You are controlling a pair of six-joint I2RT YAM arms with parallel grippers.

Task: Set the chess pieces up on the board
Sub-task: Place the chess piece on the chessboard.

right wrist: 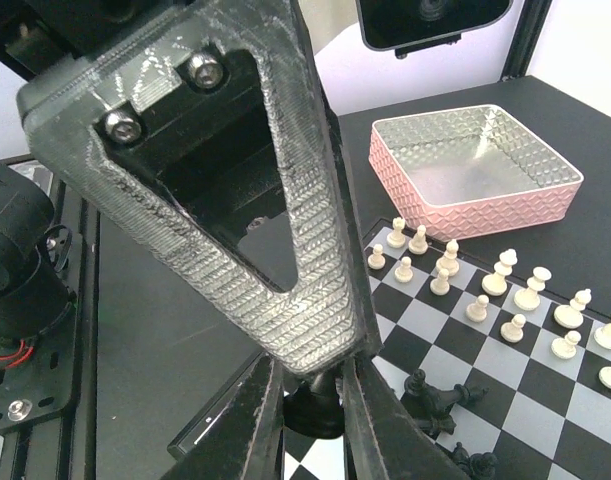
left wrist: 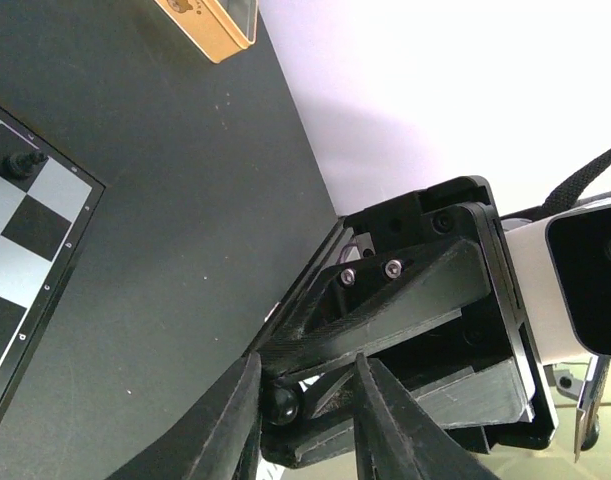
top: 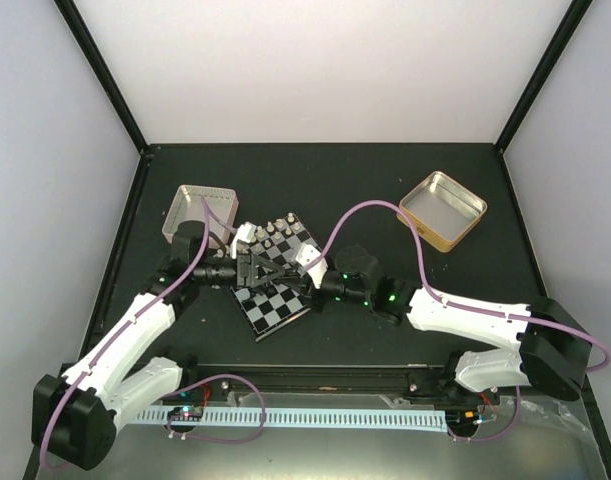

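Above the near half of the board (top: 270,310), my right gripper (right wrist: 313,388) has its jaws pinched nearly shut on a black chess piece (right wrist: 313,408), holding it clear of the squares. My left gripper (left wrist: 305,378) faces it nose to nose, with its jaws part-way in, one on each side of the piece's round end. I cannot tell whether they touch it.

The danger is the swap. If the right jaws let go before the left ones bite, the piece falls onto the board among the toppled black pieces (right wrist: 437,395) and may roll off onto the counter (left wrist: 185,250). Fingers this close could also clash and flick it out.

So little of the piece shows that I can only guess its long axis lies nearer level than upright, round end toward the left gripper. If so, it needs turning before it is stood. On the board's far side the white pieces (right wrist: 485,290) stand upright in two rows.
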